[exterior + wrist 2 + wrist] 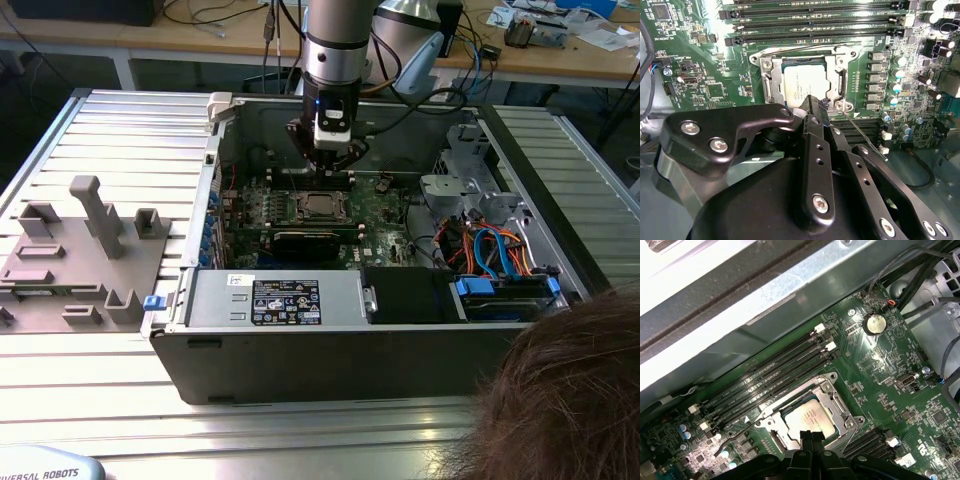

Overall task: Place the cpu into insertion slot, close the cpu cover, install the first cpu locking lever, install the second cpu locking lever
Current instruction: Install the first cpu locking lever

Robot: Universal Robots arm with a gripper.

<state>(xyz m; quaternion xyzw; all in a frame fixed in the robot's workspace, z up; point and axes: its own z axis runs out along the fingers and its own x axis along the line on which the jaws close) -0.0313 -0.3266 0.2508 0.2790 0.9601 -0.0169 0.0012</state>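
The pincer [330, 168] hangs inside the open case [300, 360], over the green board [700, 70]. Its fingers [806, 437] are pressed together, with nothing seen between them. Just below its tips the cpu [801, 82] lies flat in the slot [836, 55], and the cover [766, 87] lies down around it, framing the chip. A thin wire lever [862, 134] runs out across the board from the socket corner nearest the tips. The case rests on the ribbed worktop [130, 120].
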